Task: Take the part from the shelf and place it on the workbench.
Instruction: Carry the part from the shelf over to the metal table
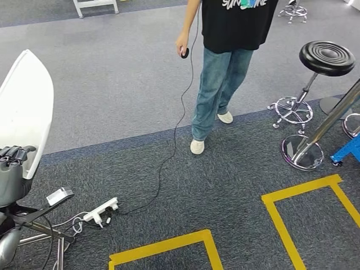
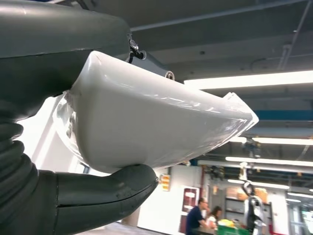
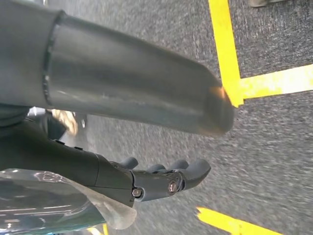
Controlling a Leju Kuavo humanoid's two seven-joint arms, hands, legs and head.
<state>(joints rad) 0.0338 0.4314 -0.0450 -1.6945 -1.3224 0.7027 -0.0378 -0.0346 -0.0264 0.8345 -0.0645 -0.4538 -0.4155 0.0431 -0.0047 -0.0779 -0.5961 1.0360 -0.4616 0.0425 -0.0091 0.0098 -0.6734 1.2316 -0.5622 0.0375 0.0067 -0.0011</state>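
The part is a large white curved plastic shell at the left edge of the head view, standing up above my left hand. My left hand grips its lower end. In the left wrist view the white part lies clamped between the grey thumb and the dark fingers above it, its pointed end toward the ceiling lights. My right hand hangs over the dark carpet, its dark fingers stretched out apart from the thick thumb, with nothing between them.
A person stands ahead holding a corded controller; its cable runs across the carpet to a white power strip. A black stool and chrome bases stand at right. Yellow tape marks the floor.
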